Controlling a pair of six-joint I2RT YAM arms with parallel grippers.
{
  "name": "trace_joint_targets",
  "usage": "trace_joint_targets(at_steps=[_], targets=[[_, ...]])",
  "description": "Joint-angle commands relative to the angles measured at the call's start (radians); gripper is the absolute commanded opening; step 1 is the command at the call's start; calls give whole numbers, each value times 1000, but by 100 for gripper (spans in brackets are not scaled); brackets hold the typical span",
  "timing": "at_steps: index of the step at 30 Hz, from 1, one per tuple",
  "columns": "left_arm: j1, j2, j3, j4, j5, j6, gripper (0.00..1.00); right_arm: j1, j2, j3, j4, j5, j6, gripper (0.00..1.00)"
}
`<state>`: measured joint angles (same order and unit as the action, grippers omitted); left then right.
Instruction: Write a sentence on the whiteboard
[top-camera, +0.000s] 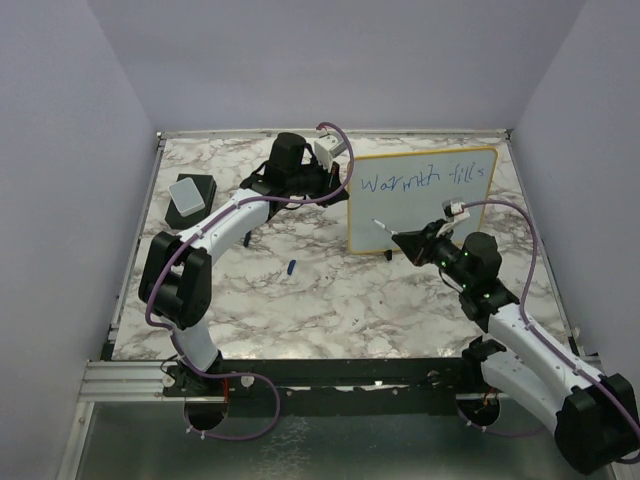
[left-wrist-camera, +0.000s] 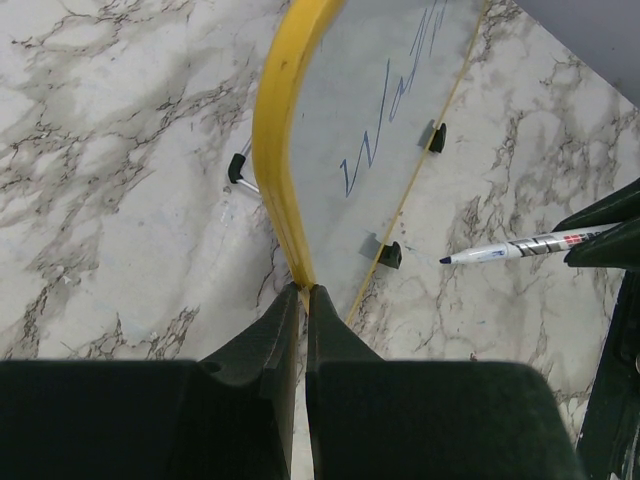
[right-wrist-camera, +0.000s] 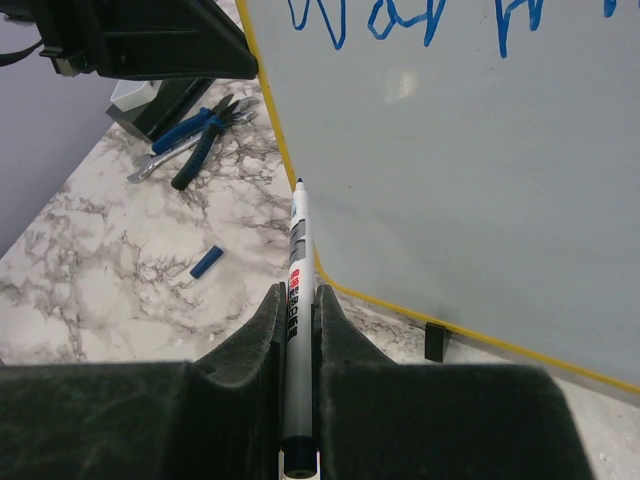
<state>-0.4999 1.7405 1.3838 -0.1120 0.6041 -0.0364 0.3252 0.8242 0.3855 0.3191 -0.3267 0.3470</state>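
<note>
Two words written: the sentence (top-camera: 425, 181) reads "Warmth fills" on the whiteboard (top-camera: 420, 215), upright on the tabletop (top-camera: 330, 295).
Left hand (left-wrist-camera: 303, 293): clenched on its frame.
Right hand (right-wrist-camera: 297, 296): grasping the marker (right-wrist-camera: 298, 240), tip near the lower left.
Next, we judge: begin line two.

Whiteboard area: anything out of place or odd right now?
A blue marker cap lies loose on the table, left of the whiteboard, and pliers lie farther back. Nothing looks spilled or damaged.

The yellow-framed whiteboard (top-camera: 430, 215) stands upright on black feet, its blue sentence (top-camera: 425, 181) reading only "Warmth fills"
</note>
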Motion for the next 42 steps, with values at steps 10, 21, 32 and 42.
trace_joint_targets(at_steps=[10,21,32,42], targets=[[-11,2,29,-32,-26,15,0,139,165,-7,283,273,-42,1],[-11,7,31,-33,-20,13,0,142,253,22,325,297,-66,1],[-11,3,30,-34,-20,15,0,147,257,-11,271,380,-75,1],[-10,0,30,-33,-20,15,0,147,208,-48,221,399,-72,1]])
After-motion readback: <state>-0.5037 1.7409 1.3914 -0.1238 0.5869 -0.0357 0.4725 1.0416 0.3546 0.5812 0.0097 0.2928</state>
